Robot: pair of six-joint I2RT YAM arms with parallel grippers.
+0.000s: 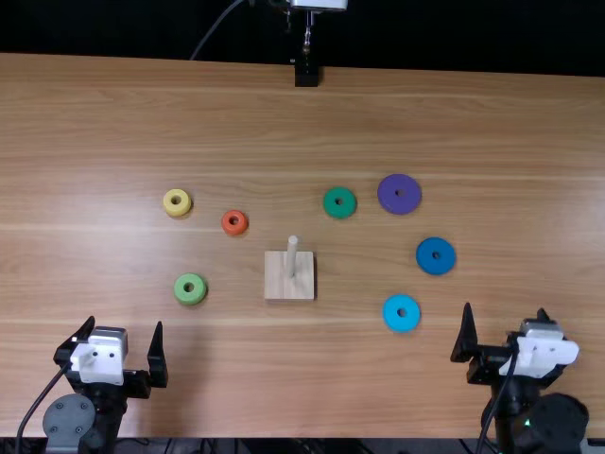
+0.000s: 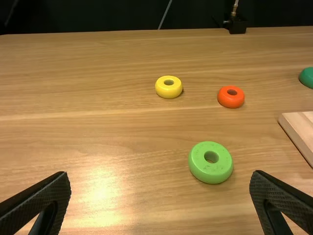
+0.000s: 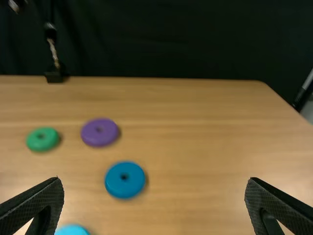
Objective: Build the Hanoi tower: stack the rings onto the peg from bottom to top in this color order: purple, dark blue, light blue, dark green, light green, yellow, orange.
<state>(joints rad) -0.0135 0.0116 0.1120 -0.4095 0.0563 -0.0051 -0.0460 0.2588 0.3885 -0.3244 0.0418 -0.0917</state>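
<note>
Bare peg point(image 1: 292, 257) awaits the purple ring point(image 1: 388, 198)
The base ring lies flat on the bench point(image 1: 529, 189), beyond the dark blue ring point(image 1: 444, 265) and beside the dark green one point(image 1: 330, 207); the right hand point(image 1: 505, 309), fingers apart, should probably fetch it, clearing the dark blue. The left hand point(image 1: 125, 323) is spread too, near the light green ring point(image 1: 182, 296).

The top view looks from high above, steeply down and forward past the left pincer point(image 1: 125, 323) and right pincer point(image 1: 505, 308); each wrist view looks forward, lower and nearer, from close behind its own pincer, the right flatter; all three share the dark green ring point(image 1: 330, 209) and black stand point(image 1: 306, 76), ahead of and between the pincers.
</note>
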